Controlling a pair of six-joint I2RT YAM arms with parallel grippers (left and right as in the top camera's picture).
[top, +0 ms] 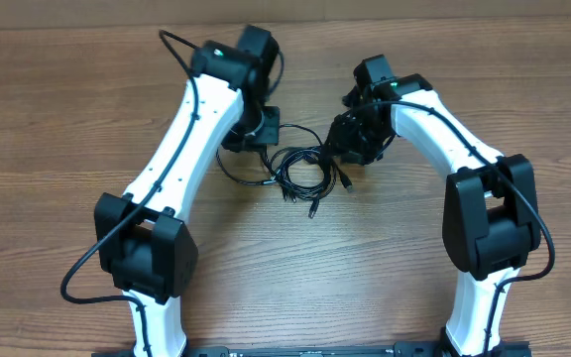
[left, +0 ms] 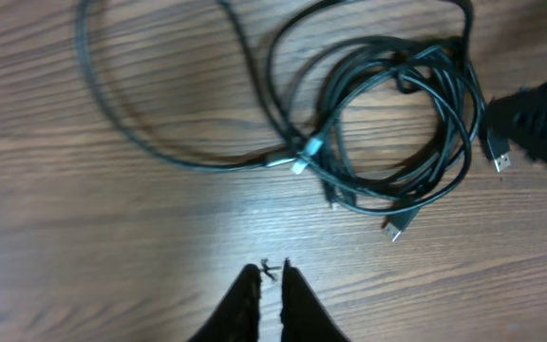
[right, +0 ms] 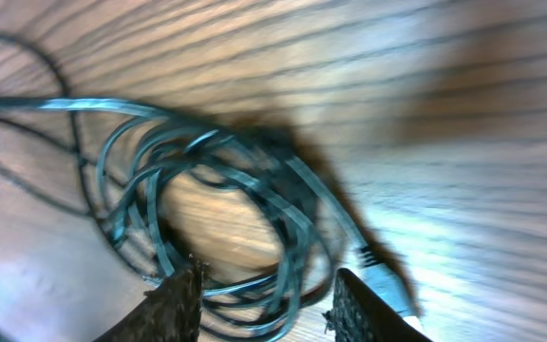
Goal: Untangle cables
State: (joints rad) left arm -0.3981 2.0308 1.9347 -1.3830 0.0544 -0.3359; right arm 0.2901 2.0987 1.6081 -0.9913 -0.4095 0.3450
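tangled bundle of thin black flexible cables on the brown wood-grain table, lying between the two black two-finger grippers. right gripper spread wide and low, straddling the near edge of the bundle, several overlapping loops directly ahead of and between its fingers, a silver-tipped plug just beyond one of them; likely set so as to close on a strand, though nothing gripped yet. left gripper drawn to a narrow slit, holding nothing, set back from the pile with bare wood just ahead of its tips; on the move high above the table, just starting to open. ahead and to the right of it, the main coil: glossy, round-wound, several turns crossing one another, small plugs poking out at the nearer rim. ahead and to the left, one long single loop sweeping out wide and running back into the knot by a pale connector. limp, light, apt to drag as one clump if pulled.
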